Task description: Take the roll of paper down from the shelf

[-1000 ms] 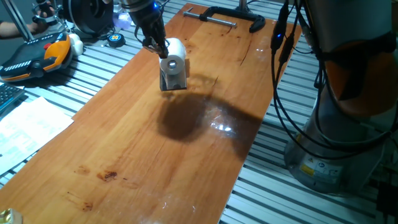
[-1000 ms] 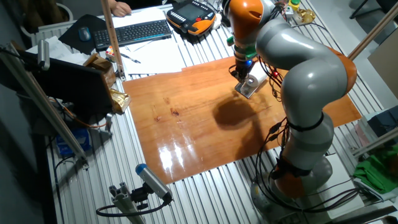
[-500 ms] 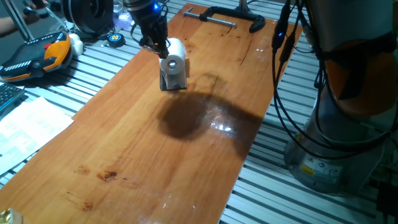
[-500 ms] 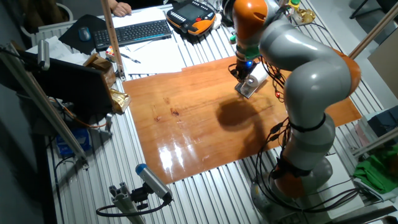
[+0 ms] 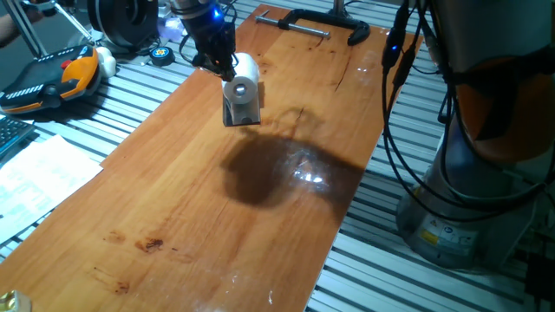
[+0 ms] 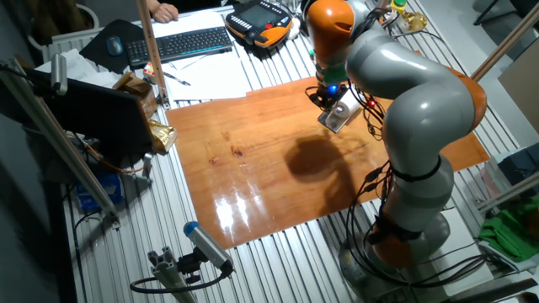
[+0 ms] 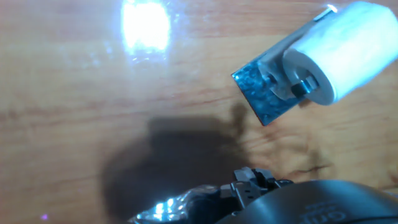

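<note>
Paper first: the roll of paper (image 5: 242,76) is sitting on top of the shelf (image 5: 242,111), lying on its side with its round end and hollow core facing out toward one fixed camera. From the other fixed camera the roll (image 6: 343,108) and the stand under it (image 6: 333,119) are a small white-and-grey lump just below the arm's wrist. The hand camera shows the roll (image 7: 348,50) in its upper right corner, with one angled metal plate of the shelf (image 7: 264,93) poking out beneath it and a small tab reaching across the core.

The gripper (image 5: 219,61) is right at the roll, up against its far end from where the first camera stands, and the fingers look to be touching or nearly touching the paper. I can't make out from any of the three views whether the fingers are closed round the roll or spread, since the dark wrist hides them and the hand camera doesn't show them clearly.

The shelf stands on the wooden table (image 5: 182,208). On the near side of the gripper, the arm's big shadow falls across the boards. Beyond the gripper, at the table's far end, lies a black clamp (image 5: 321,26). Off to one side of it, past the table edge on the slatted metal bench, there is an orange and black pendant (image 5: 52,78).
</note>
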